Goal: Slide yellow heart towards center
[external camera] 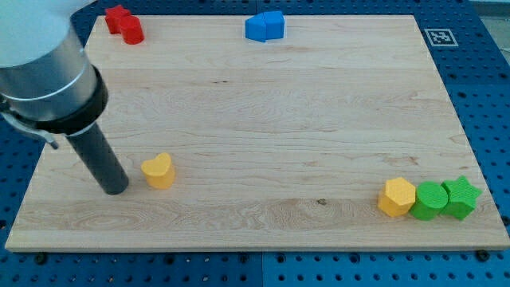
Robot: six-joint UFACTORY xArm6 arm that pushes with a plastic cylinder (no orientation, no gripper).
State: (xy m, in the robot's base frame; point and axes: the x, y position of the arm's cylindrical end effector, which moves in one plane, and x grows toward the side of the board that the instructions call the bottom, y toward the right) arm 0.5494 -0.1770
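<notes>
- My tip (117,190) rests on the wooden board (263,119) near the board's lower left corner.
- The arm has no jaws; it ends in a plain dark rod and holds nothing.
- The yellow heart (158,171) lies just to the view's right of my tip, with a narrow gap of bare wood between them; no contact is visible.
- The yellow heart sits in the lower left part of the board, well apart from the board's middle.
- A red star (117,16) and a red cylinder (131,31) touch each other at the board's top left corner.
- Two blue blocks (264,25) stand pressed together at the top edge, near the middle of the board's width; their shapes cannot be made out.
- A yellow hexagon (396,197), a green cylinder (431,200) and a green star (462,196) form a touching row at the lower right corner, listed from the view's left to right.
- The board lies on a blue perforated table (478,56).
</notes>
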